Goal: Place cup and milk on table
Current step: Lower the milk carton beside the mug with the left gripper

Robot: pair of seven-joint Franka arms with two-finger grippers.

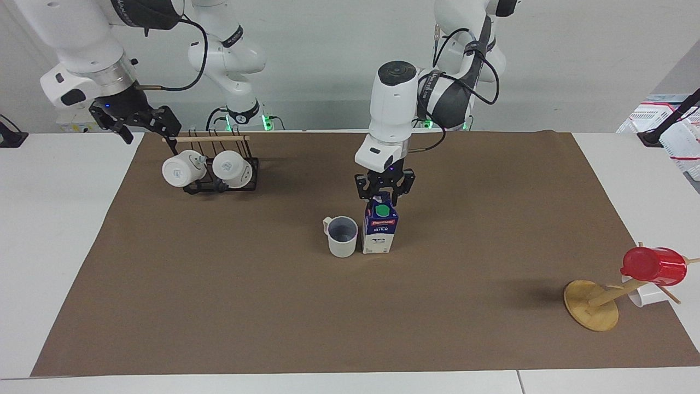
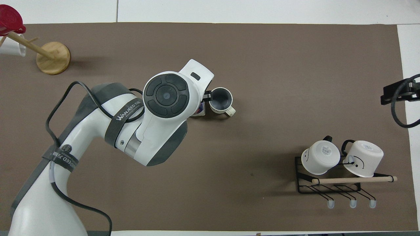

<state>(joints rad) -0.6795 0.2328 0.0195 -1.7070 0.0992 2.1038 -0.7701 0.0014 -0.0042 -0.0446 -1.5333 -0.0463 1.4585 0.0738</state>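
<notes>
The milk (image 1: 380, 232) stands upright on the table's brown mat (image 1: 273, 306), with the beige cup (image 1: 343, 236) beside it toward the right arm's end, its handle turned away from the carton. My left gripper (image 1: 385, 198) hangs straight over the carton, open, its fingertips astride the top ridge just above the green cap. In the overhead view the left arm covers that gripper and most of the milk (image 2: 199, 110); the cup (image 2: 220, 101) shows its grey inside. My right gripper (image 1: 149, 134) waits open above the mat's edge by the mug rack.
A black wire rack (image 1: 219, 169) with two white mugs lies nearer to the robots at the right arm's end. A wooden mug tree (image 1: 593, 303) holding a red cup (image 1: 653, 265) stands at the left arm's end, farther from the robots.
</notes>
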